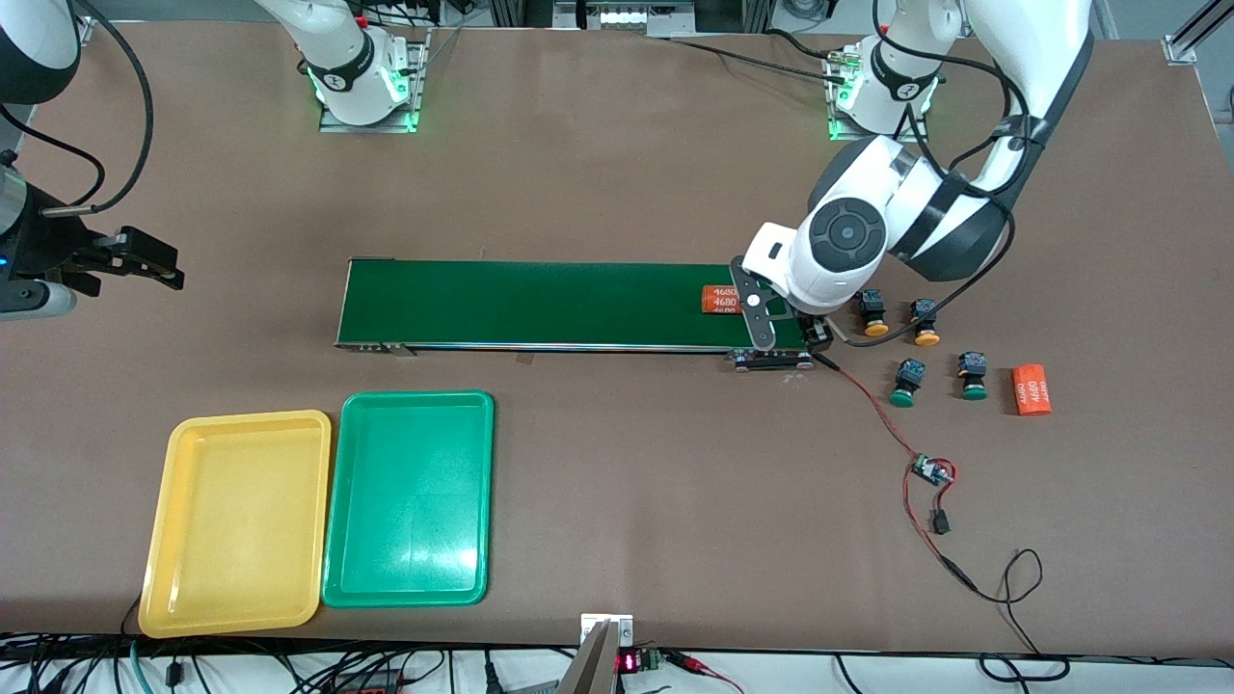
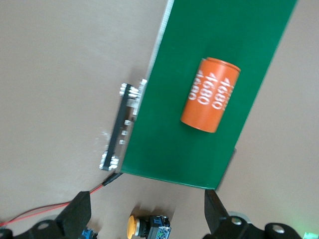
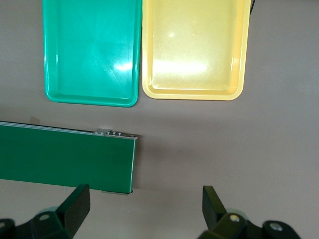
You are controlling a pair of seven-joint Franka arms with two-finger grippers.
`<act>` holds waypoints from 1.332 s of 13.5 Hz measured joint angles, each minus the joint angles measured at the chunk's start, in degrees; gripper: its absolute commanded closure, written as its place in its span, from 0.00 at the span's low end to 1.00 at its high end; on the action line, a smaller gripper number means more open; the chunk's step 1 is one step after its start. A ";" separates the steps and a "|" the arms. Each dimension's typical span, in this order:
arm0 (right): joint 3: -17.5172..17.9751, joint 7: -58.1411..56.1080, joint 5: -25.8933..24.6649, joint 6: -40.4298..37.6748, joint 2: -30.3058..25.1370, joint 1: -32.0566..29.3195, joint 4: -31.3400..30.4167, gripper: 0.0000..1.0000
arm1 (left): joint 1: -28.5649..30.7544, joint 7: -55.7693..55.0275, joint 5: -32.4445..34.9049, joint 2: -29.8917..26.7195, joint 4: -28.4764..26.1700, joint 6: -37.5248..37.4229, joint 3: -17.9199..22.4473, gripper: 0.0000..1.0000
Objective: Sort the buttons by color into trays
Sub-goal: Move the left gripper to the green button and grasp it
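1. Brown table [image 1: 617,173] carries a dark-green conveyor belt [image 1: 540,304] at frame centre, an orange cylinder [image 1: 719,300] lying on it.
2. Four buttons [image 1: 901,382] are seen at right; yellow tray [image 1: 236,520] and green tray [image 1: 410,496] lower left.
3. Left gripper [image 2: 147,219], fingers spread, is held over the belt's end.
4. Right gripper [image 3: 144,211], fingers spread, is kept waiting at the frame's left edge

The front camera sat high up across the table [image 1: 617,173], facing the two robot bases and taking in the whole top. The left wrist camera looked straight down from close above the conveyor belt [image 2: 209,99] at the left arm's end, catching the orange cylinder [image 2: 210,94] that the front view also showed. The right wrist camera hung higher over the belt's other end, sharing the green tray [image 3: 89,50] and yellow tray [image 3: 194,47] with the front view.
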 measured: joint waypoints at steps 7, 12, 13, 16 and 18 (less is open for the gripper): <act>0.00 -0.01 0.00 0.05 0.00 0.01 0.00 0.00 | 5.21 -16.57 0.00 0.37 2.55 0.19 1.14 0.00; 0.02 -0.02 0.00 0.06 0.00 0.02 0.00 0.00 | 11.36 -26.86 0.00 2.19 3.72 0.19 1.44 0.00; 0.02 -0.02 0.00 0.06 0.00 0.02 0.00 0.00 | 12.06 -27.68 0.00 2.51 4.02 0.19 1.51 0.00; 0.02 -0.02 0.00 0.08 0.00 0.02 0.00 0.00 | 9.65 -32.92 -1.74 2.62 4.29 0.21 7.91 0.00; 0.02 -0.02 0.00 0.08 0.00 0.02 0.00 0.00 | 5.59 -34.58 -7.05 2.63 4.31 1.85 16.22 0.00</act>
